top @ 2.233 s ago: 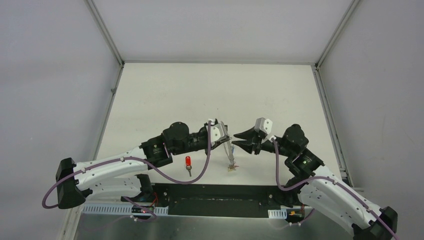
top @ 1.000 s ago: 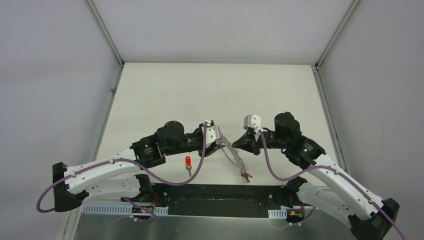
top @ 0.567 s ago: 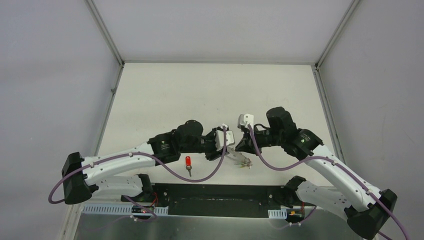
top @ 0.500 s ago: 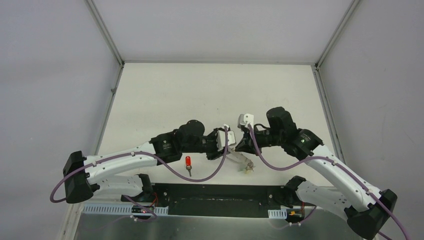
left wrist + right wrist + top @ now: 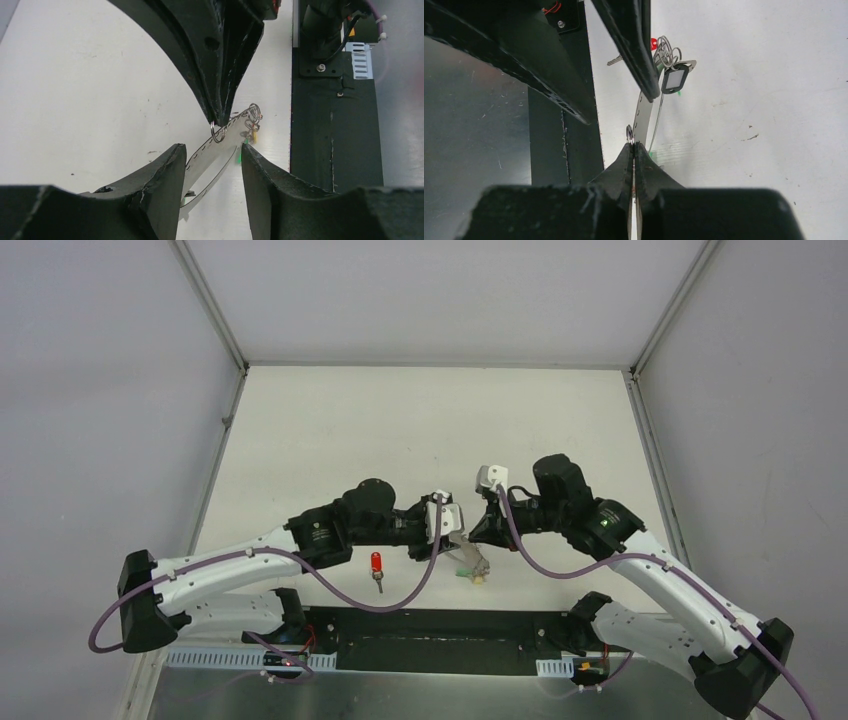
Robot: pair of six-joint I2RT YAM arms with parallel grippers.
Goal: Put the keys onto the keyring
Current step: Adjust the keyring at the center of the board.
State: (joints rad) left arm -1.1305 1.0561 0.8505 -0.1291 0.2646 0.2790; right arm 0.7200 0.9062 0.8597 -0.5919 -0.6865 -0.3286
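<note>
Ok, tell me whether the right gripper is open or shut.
Shut: the right gripper closes with no visible gap, pinching a small metal ring at its tip.

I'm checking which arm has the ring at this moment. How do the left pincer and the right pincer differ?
The left pincer stands open, while the right pincer is shut. The left pincer's fingers sit either side of the keyring, and whether they press on it is unclear. The right pincer clearly pinches a small wire ring at its very tip. Shared: both are black, two-fingered, and point at each other across the same keyring.
</note>
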